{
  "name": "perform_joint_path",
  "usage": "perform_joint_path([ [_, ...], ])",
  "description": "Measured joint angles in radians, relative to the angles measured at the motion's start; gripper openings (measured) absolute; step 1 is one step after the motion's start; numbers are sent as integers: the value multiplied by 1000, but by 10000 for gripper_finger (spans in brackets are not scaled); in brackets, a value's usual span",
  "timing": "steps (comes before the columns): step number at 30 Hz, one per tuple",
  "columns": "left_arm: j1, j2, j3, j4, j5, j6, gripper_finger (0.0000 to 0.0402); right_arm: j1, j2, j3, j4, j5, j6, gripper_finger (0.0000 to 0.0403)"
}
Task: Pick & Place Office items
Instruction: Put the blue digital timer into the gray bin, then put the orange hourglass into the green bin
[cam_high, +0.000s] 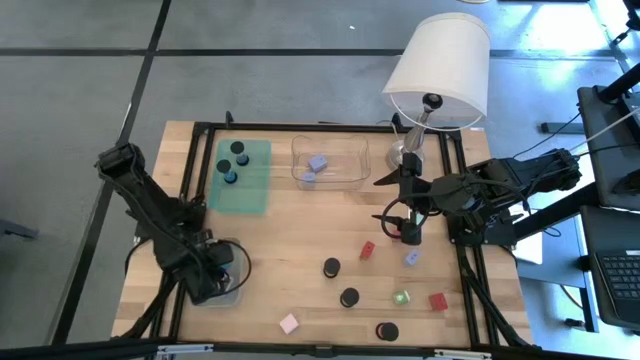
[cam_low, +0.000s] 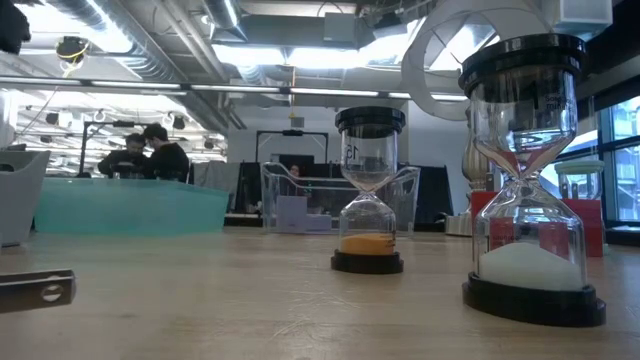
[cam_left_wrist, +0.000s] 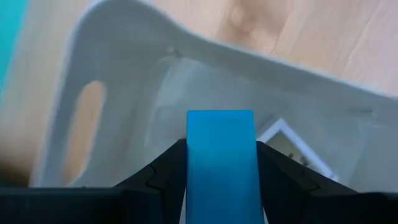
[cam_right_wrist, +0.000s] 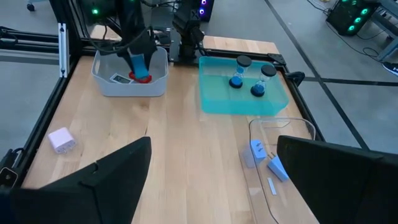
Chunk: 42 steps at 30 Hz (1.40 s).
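My left gripper (cam_left_wrist: 221, 186) is over the grey tray (cam_right_wrist: 104, 79) at the table's near left and is shut on a blue block (cam_left_wrist: 221, 134). The tray holds a red piece (cam_right_wrist: 143, 78) and a flat labelled rectangle (cam_right_wrist: 118, 78). My right gripper (cam_high: 405, 232) hangs open above the table near the lamp base, touching nothing. Loose items stand on the wood near it: black-capped hourglasses (cam_high: 331, 267), red blocks (cam_high: 367, 250), a lilac block (cam_high: 411, 258), a green piece (cam_high: 401, 297) and a pink block (cam_high: 289, 323). My left gripper pinches the blue block's two opposite long sides (cam_left_wrist: 189, 155) between its fingers, coming from above and pointing down. The block's free end sticks out beyond the fingertips (cam_right_wrist: 138, 64) into the grey tray. Whether that end touches the tray floor cannot be told.
A teal mat (cam_high: 255, 190) at the far left carries two black-capped hourglasses (cam_high: 240, 155). A clear tray (cam_high: 345, 180) beside it holds lilac blocks (cam_high: 317, 162). The white-shaded lamp (cam_high: 440, 65) stands at the far right. In the low view two hourglasses (cam_low: 368, 190) stand close by.
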Motion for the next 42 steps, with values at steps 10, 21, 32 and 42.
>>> perform_joint_path([
  [10,0,0,-83,72,8,60,160,0,0,0,32,9,0,351],
  [21,0,0,-92,79,105,70,191,0,0,0,80,11,0,351],
  [32,9,0,-65,60,223,76,235,0,0,0,103,11,0,351],
  [42,11,-41,85,-173,88,88,214,0,2,0,132,10,26,351],
])
